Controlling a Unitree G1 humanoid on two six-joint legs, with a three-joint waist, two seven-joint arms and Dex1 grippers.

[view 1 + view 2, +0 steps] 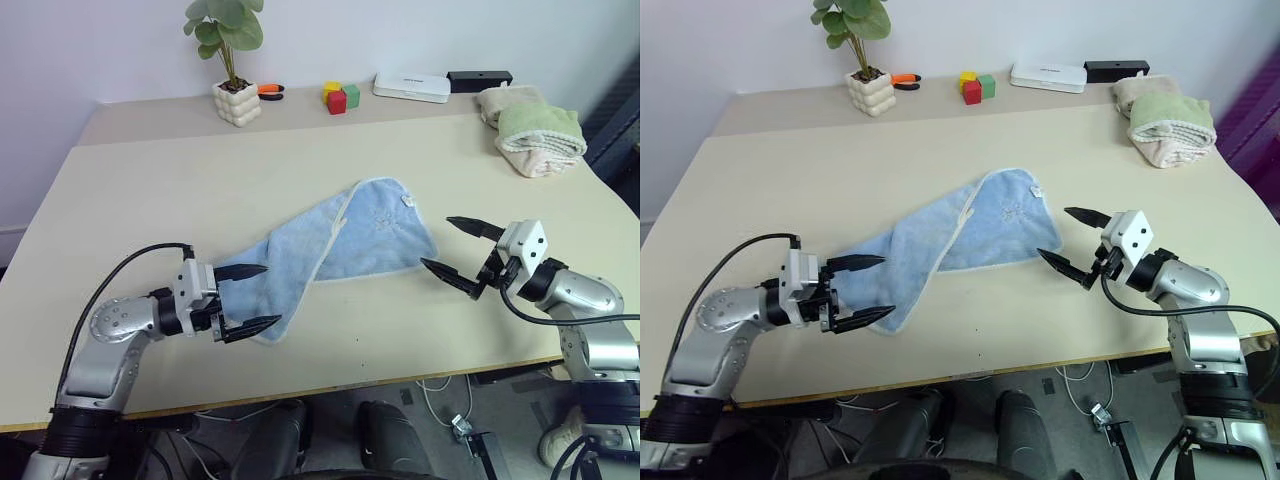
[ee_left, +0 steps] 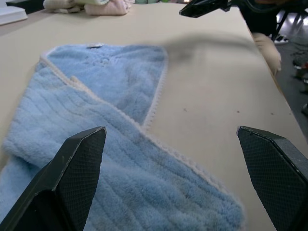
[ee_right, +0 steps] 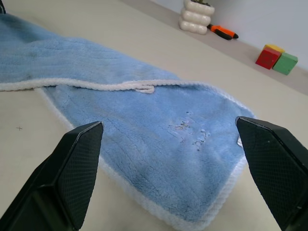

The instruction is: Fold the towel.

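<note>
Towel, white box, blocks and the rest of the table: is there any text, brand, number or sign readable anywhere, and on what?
No text can be read anywhere.
towel: its small white tag is too small to show any print.
Stitched mark on the towel: a pattern, not legible letters.
white box: no readable label.
black box: no readable label.
colored blocks: plain faces.

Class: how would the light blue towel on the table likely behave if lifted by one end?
The towel already lies twisted and partly folded over itself, so it would probably droop limply. Its terry pile looks grippy, unlikely to slip.
</note>
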